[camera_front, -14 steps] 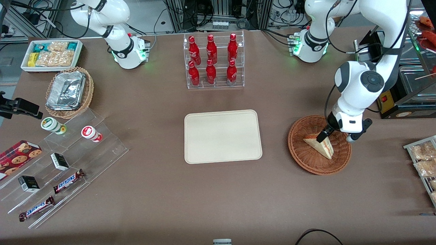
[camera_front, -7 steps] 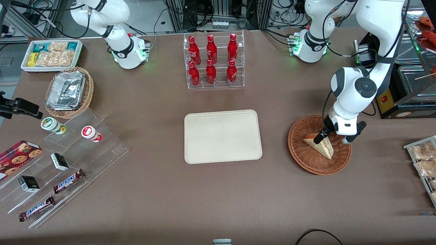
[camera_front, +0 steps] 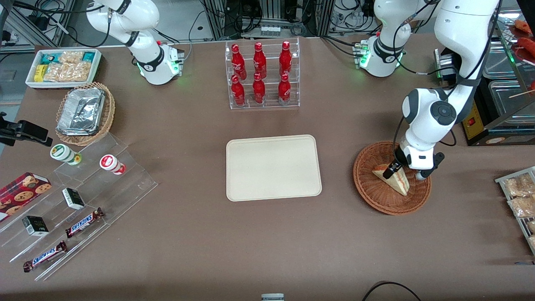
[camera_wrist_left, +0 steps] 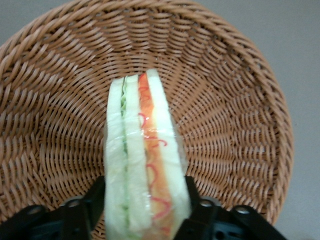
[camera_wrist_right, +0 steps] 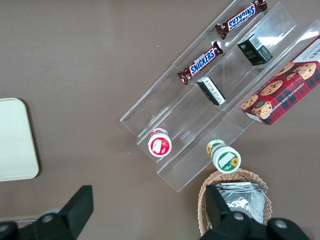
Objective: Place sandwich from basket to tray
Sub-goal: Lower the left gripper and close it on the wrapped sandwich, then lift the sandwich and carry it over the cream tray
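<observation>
Since a second ago I'm easing the gripper (camera_front: 395, 170) lower; its fingers are closing snugly around the sandwich (camera_wrist_left: 145, 165), which is sitting in the basket (camera_front: 370, 188). Lifting and carrying to the tray (camera_front: 273, 167) remain.

"SNICKERS" reads on two brown candy bars (camera_wrist_right: 201, 62) (camera_wrist_right: 242, 16) lying on the clear acrylic step rack (camera_wrist_right: 210, 95), seen in both the front and right wrist views; no other print is legible.
</observation>
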### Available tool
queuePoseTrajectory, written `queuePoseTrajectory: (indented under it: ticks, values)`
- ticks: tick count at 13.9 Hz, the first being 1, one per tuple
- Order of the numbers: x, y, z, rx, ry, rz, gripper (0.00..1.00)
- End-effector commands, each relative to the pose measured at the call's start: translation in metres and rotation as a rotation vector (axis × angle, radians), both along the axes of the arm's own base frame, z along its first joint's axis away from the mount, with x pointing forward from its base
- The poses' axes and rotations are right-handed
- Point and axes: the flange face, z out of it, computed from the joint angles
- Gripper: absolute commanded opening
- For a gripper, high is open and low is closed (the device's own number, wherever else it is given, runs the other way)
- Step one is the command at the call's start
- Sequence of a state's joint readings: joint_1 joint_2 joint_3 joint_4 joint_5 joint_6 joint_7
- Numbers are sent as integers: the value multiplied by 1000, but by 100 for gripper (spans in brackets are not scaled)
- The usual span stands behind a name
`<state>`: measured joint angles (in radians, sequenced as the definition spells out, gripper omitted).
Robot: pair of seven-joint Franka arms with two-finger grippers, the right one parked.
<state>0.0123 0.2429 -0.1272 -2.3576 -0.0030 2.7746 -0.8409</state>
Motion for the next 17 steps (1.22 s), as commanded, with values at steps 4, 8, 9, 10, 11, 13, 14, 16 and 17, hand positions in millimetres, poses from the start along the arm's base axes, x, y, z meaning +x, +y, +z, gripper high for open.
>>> queuePoseTrajectory:
  ticks: [4,8,9,10,11,13,14,16,17]
  values:
    - [24,-6,98,42,-1,-29,0]
    - [54,-63,203,85,91,-142,0]
    - [56,-82,220,87,96,-195,0]
    - [56,-109,236,82,102,-262,0]
    - [54,-130,243,76,105,-299,0]
    - [36,-187,242,63,106,-399,0]
    - [25,-217,235,52,114,-453,0]
    - [-6,-284,214,86,132,-589,0]
    - [-18,-312,201,90,147,-641,0]
